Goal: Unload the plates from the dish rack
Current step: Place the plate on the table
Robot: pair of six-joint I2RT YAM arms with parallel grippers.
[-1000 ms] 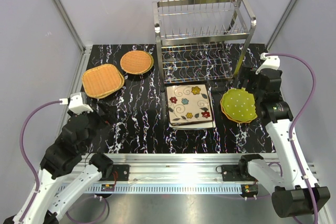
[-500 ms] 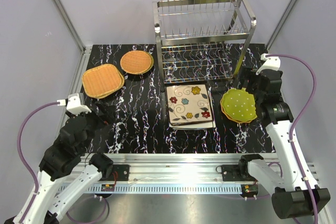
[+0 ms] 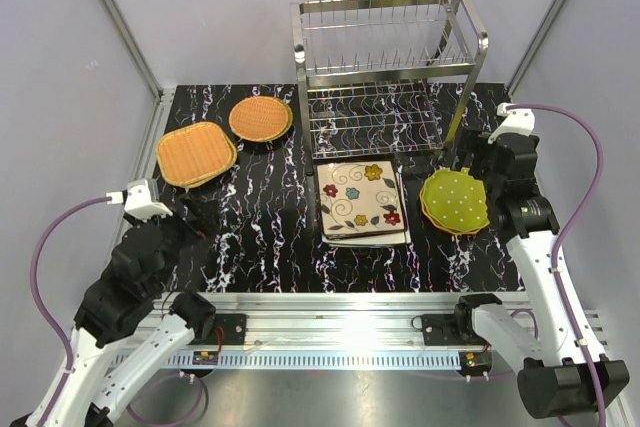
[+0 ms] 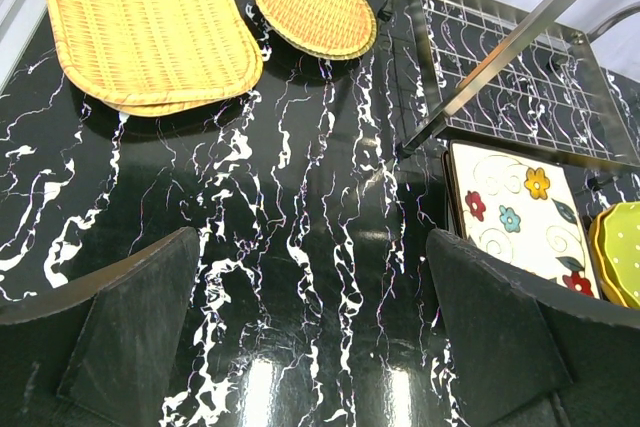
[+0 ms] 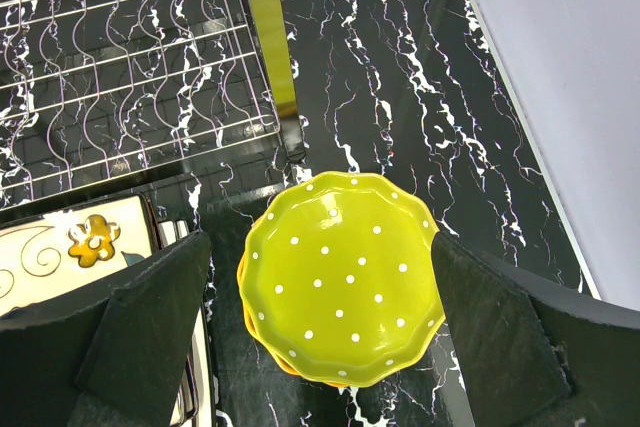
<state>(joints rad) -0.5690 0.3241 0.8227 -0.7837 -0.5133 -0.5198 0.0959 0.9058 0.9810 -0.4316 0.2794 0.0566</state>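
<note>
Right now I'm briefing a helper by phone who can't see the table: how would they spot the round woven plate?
Find the dish rack at the back of the table. Just left of its legs, flat on the black top, lies the round woven plate. Its woven neighbour, further left and nearer, is squarish and bigger; this one is a circle.

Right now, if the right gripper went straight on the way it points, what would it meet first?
Most likely the dish rack or the wall behind, not the green plate, which sits centred between the open fingers of the right gripper in the wrist view, atop an orange plate. Depth is unclear.
</note>
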